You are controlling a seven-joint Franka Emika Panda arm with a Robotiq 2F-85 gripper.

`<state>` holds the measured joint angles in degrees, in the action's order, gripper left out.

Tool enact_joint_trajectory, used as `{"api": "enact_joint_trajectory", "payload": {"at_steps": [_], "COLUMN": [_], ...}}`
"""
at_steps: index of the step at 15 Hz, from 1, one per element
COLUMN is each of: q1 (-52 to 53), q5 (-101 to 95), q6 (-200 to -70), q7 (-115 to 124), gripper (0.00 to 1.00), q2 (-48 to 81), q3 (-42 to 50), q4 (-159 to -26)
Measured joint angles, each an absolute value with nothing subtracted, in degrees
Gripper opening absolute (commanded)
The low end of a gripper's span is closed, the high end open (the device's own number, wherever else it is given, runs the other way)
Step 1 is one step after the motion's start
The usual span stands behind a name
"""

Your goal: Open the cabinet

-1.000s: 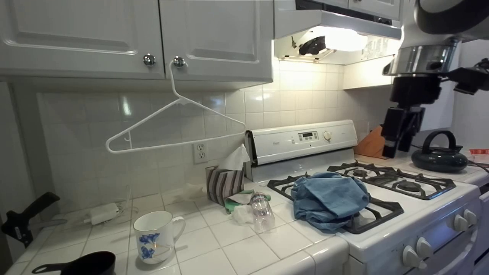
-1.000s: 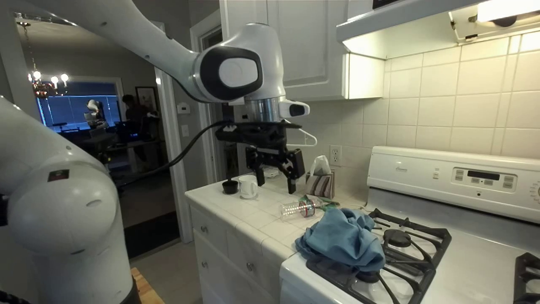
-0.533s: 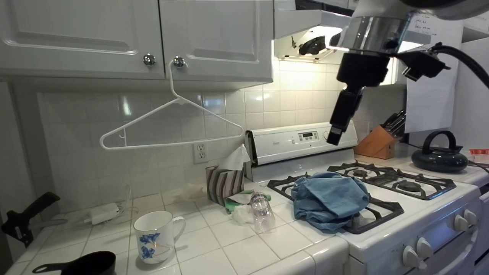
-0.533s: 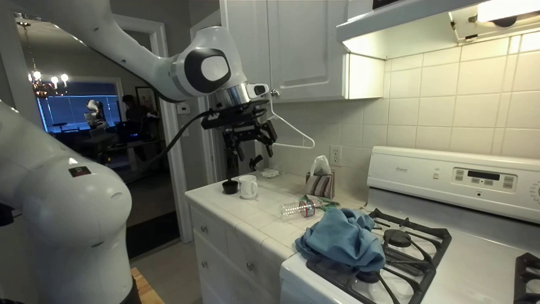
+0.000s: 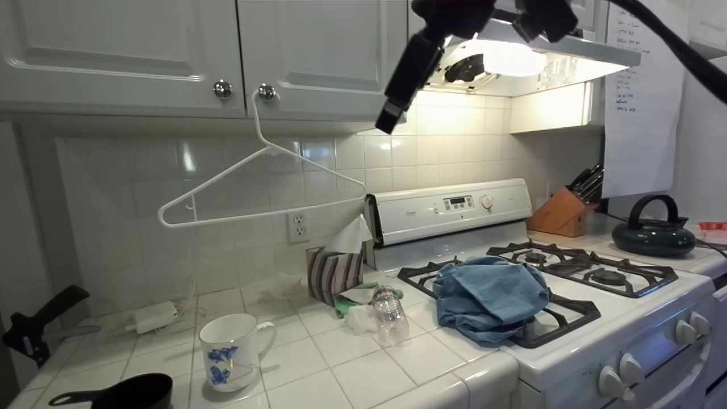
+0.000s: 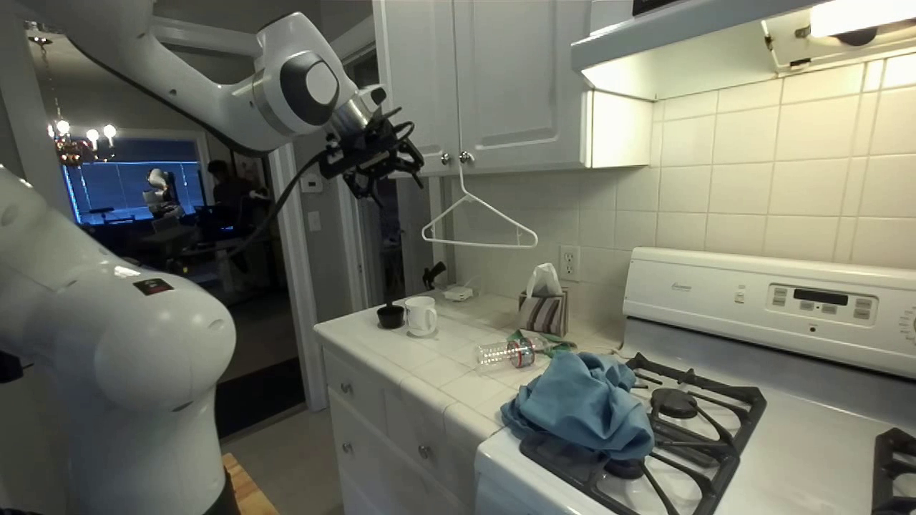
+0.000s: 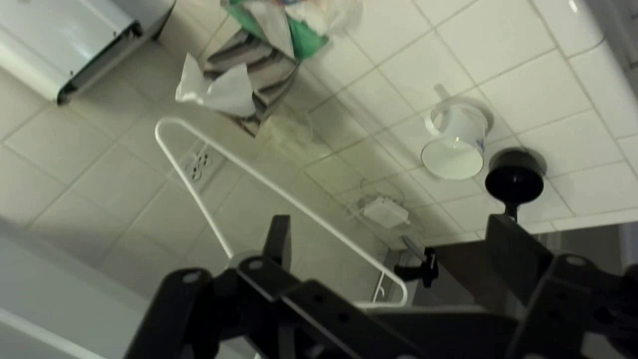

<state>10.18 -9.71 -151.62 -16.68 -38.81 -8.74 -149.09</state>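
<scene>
Wrist view shows the end effector spread wide, holding nothing. Both exterior views show the cabinet closed, a white hanger on one knob.

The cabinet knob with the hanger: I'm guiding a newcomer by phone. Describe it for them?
In both exterior views, find the wide white wall cabinet left of the lit range hood. A round silver knob sits low on its hood-side door, where the doors meet. Its twin is bare; only this one carries the white hanger.
</scene>
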Motion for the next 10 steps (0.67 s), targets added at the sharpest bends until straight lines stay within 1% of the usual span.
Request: {"api": "enact_joint_trajectory", "payload": {"at_steps": [10], "q1": [10.38], "q5": [-9.76], "q6": [-151.82], "q7": [-16.32], "gripper": [1.0], "q2": [-38.53], "q3": [-8.31], "q4": [-148.8]}}
